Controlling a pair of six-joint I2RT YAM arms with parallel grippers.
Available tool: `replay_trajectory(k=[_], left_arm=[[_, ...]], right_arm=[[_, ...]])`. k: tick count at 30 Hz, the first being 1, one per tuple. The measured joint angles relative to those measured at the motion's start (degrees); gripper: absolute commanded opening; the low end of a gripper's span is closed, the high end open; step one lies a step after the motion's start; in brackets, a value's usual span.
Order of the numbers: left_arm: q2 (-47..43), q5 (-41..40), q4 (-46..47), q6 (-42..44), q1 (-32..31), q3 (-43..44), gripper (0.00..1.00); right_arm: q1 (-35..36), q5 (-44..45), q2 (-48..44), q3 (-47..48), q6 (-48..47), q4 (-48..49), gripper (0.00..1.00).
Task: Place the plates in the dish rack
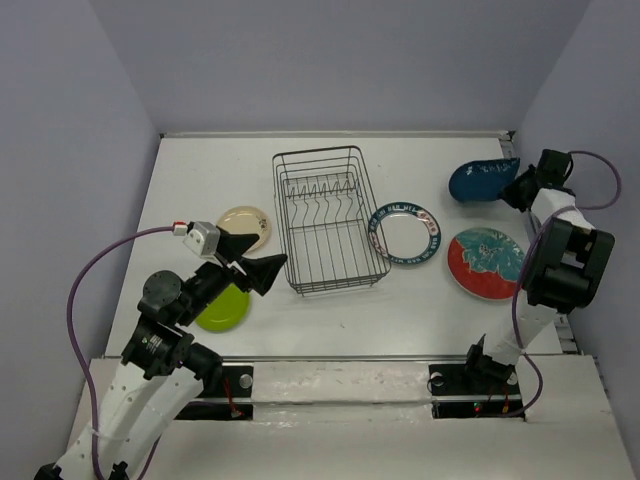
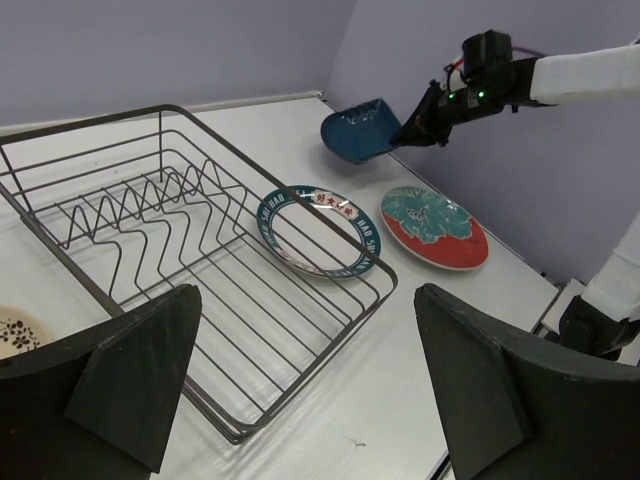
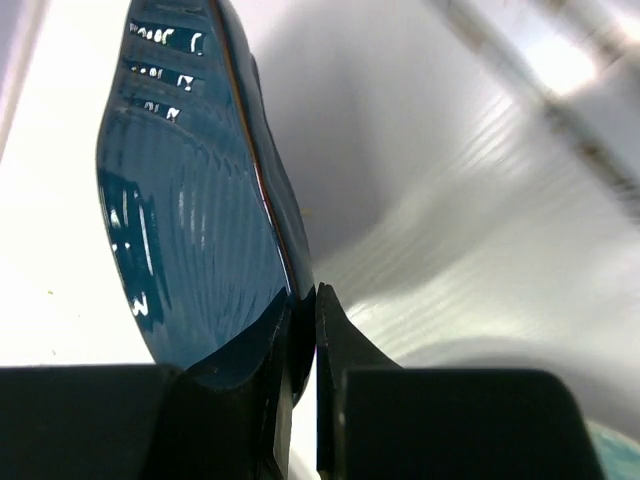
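Empty dark wire rack [image 1: 330, 250] mid-table; teal-rim plate [image 1: 432, 232] flat just right of it; red plate [image 1: 487, 262] flat further right; cream plate [image 1: 245, 226] and green plate [image 1: 224, 310] flat on left; blue plate [image 1: 483, 180] far right, lifted, tilted, pinched at rim lol

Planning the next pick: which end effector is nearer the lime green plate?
Left. The left end effector hangs open beside the lime green plate; the right end effector is far across, clamping the dark blue plate.

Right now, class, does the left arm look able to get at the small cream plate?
Probably yes: the left pincer is open, empty and close beside the cream plate, which lies uncovered. The dish rack next to it might crowd the approach.
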Motion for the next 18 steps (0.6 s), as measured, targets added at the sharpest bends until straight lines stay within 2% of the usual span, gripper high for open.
replay_trajectory(k=[4,6,9,11,12,15,18], left_arm=[[0.02,-0.04,0.00,0.00,0.22,0.00,0.99],[0.07,-0.07,-0.02,0.00,0.46,0.00,0.99],[0.42,-0.68,-0.44,-0.02,0.46,0.20,0.99],[0.79,-1.27,-0.81,0.00,0.46,0.48,0.99],[1.01,-1.68,-1.03,0.00,0.46,0.63,0.99],[1.51,-2.99,-1.49,0.00,0.46,0.74,0.99],[2.29,-4.66,-2.21,0.00,0.50,0.76,0.99]], right_arm=[[2.89,9.84,-8.66,4.59,-5.31,-5.86,0.07],[7.26,15.26,-12.52,9.60,-8.87,-8.33,0.07],[19.06,25.40,-16.39,19.26,-15.50,-10.47,0.07],[24.52,28.74,-17.29,22.38,-17.79,-11.39,0.07],[30.01,30.18,-17.49,25.49,-19.34,-12.94,0.07],[37.94,33.94,-16.98,30.40,-22.49,-18.10,0.07],[44.83,42.10,-13.33,37.64,-25.59,-25.73,0.07]])
